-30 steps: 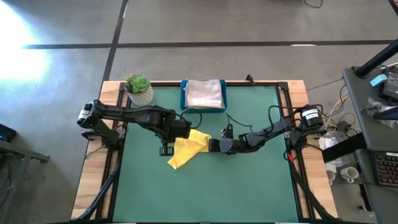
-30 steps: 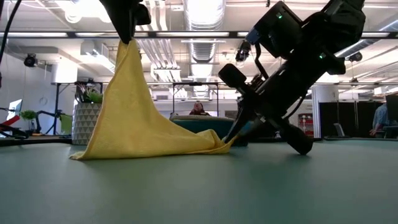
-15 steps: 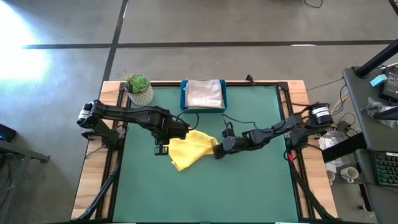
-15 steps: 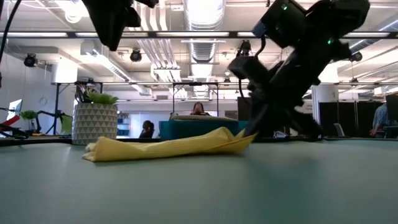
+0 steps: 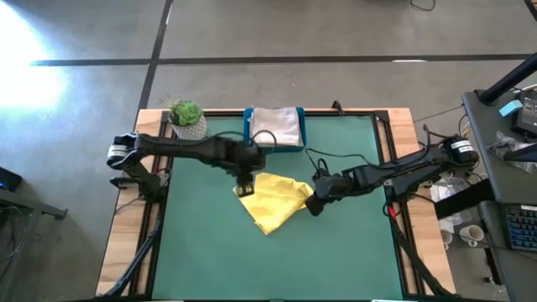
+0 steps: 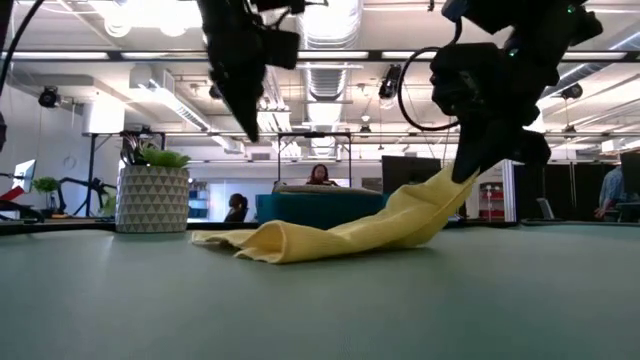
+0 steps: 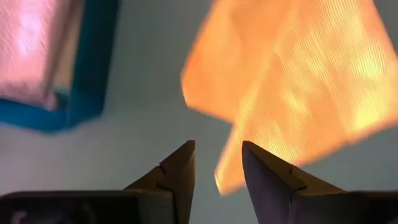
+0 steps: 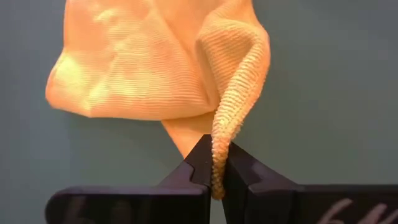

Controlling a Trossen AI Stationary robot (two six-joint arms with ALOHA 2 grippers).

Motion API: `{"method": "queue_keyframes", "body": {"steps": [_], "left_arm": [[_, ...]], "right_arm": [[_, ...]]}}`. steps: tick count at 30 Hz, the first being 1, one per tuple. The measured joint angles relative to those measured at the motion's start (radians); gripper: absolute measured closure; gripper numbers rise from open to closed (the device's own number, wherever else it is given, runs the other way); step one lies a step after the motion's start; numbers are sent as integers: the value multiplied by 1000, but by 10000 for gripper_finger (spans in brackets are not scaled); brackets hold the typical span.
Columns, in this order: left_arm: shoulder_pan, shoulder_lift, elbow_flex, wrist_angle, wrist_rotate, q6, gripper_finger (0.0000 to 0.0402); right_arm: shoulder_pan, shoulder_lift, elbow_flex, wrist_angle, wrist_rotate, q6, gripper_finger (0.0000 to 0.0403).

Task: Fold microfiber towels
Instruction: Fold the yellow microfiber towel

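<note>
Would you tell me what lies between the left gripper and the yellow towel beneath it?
Nothing: in the low view the left gripper hangs open above the yellow towel, with only air between.

No writing that I can read anywhere: no label, brand, number or sign is readable on anything on the table or in the room behind it.
</note>
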Motion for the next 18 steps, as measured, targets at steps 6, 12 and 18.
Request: {"method": "queue_keyframes", "body": {"steps": [6,12,18], "left_arm": [[104,0,-112,309,142,-27,285],[154,0,-185,489,319,-81,285],[172,18,-221,499,318,-176,285]], "right_arm": [[2,26,0,-23,-30,-24,394],[2,61,0,-29,-76,-50,394],[1,62,0,-32,-78,-101,394]]}}
